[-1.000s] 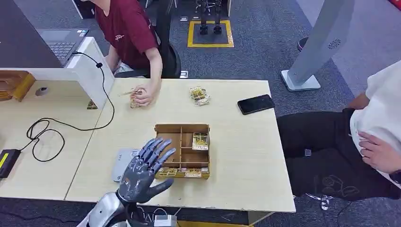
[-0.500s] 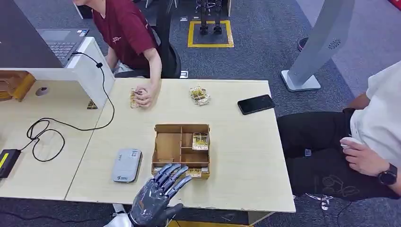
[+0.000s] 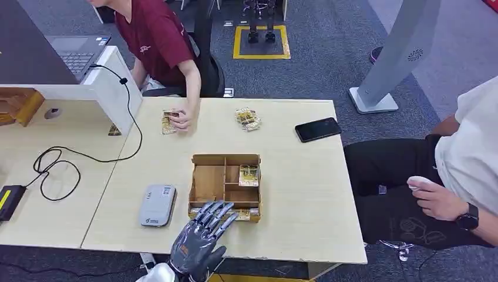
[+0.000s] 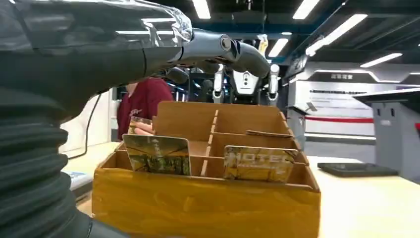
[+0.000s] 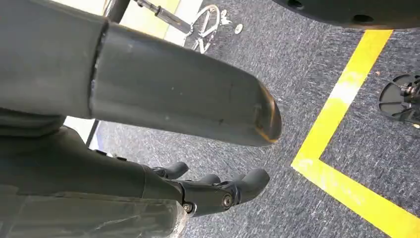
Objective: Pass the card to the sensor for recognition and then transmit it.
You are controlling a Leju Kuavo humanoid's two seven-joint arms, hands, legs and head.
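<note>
**Left hand spread at front of card box; nothing held**

2 cards (image 4: pixel 156 154) stand upright on edge in the front slots of the wooden box (image 3: pixel 225 185), long axes along its front wall, faces toward the robot. The left wrist view shows their printed faces. Left hand (image 3: pixel 199 238) hovers at the box front, fingers apart, empty. Sensor (image 3: pixel 158 205) lies just left of the box. Right hand (image 5: pixel 218 191) hangs over carpet, loosely spread, empty

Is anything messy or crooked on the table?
Mostly tidy. The wooden box sits square with cards upright in its front slots. The small pile of cards near the far edge is loosely fanned, not stacked neatly, and the phone lies at a slant. Nothing looks spilled or broken.
</note>
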